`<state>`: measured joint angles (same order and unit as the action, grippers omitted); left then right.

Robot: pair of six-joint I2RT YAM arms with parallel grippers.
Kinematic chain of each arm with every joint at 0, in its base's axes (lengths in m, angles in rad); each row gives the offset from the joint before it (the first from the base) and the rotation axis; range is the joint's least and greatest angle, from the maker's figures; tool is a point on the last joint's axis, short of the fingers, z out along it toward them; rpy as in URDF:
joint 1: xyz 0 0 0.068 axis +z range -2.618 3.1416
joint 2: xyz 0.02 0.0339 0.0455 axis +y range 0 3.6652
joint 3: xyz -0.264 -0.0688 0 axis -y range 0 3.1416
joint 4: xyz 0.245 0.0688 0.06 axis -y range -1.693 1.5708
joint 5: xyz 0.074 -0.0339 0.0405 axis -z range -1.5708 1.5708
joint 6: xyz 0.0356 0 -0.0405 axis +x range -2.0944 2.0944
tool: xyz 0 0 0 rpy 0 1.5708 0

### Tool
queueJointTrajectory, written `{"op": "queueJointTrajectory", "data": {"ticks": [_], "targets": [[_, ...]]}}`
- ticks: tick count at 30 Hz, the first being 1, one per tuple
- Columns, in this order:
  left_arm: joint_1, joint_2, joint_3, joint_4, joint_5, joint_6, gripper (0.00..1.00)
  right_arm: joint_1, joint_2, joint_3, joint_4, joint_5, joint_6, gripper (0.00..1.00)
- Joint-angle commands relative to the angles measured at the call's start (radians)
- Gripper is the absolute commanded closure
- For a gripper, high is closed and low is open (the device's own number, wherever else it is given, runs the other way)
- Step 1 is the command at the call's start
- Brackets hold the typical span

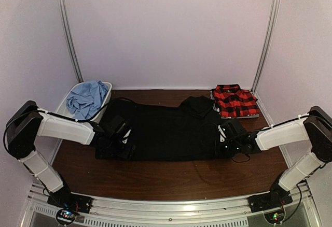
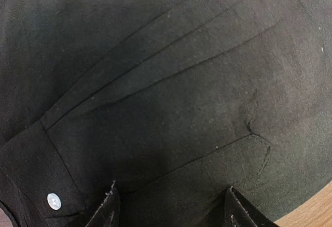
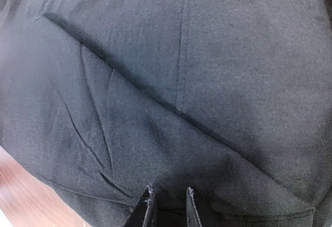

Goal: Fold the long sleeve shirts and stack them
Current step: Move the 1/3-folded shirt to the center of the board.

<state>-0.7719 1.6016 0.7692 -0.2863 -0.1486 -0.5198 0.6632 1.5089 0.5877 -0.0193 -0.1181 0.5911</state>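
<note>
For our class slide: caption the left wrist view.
Left claw open above the black shirt, one white button visible.

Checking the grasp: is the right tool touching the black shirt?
Cannot tell. Right wrist view: the right tool, tips close together, hangs over the black shirt, but black on black hides contact or gap.

The top view looks down from high over the tabletop's (image 1: 166, 178) near edge, taking in all of it. Each wrist view hangs close above the black shirt (image 1: 166, 131), left at its left end, right at its right; all three share it.
</note>
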Motion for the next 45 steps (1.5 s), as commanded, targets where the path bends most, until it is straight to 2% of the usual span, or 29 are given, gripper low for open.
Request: {"op": "queueJointTrajectory", "data": {"ticks": [1,6,15,19,25,30,35,40,45], "targets": [[-0.040,-0.002,-0.064,0.004,0.026,-0.056,0.30,0.012,-0.045,-0.118,-0.127,0.018,0.083,0.77],[-0.173,-0.040,-0.094,-0.070,-0.019,-0.162,0.30,0.073,-0.154,-0.182,-0.174,0.036,0.159,0.78],[-0.415,-0.043,-0.162,-0.141,-0.058,-0.457,0.30,0.167,-0.386,-0.285,-0.254,0.079,0.297,0.77],[-0.455,-0.046,-0.186,-0.169,-0.073,-0.530,0.30,0.221,-0.467,-0.290,-0.315,0.111,0.350,0.78],[-0.471,-0.107,-0.201,-0.241,-0.107,-0.593,0.29,0.274,-0.554,-0.214,-0.498,0.236,0.401,0.77],[-0.477,-0.185,-0.145,-0.249,-0.141,-0.547,0.28,0.276,-0.586,-0.106,-0.527,0.302,0.333,0.72],[-0.473,-0.183,-0.018,-0.258,-0.226,-0.438,0.22,0.231,-0.474,0.088,-0.503,0.385,0.173,0.54],[-0.424,-0.161,0.085,-0.248,-0.276,-0.336,0.19,0.123,-0.206,0.302,-0.420,0.356,-0.050,0.45],[-0.310,-0.200,0.104,-0.173,-0.222,-0.215,0.17,0.032,0.066,0.538,-0.362,0.300,-0.227,0.36]]}}
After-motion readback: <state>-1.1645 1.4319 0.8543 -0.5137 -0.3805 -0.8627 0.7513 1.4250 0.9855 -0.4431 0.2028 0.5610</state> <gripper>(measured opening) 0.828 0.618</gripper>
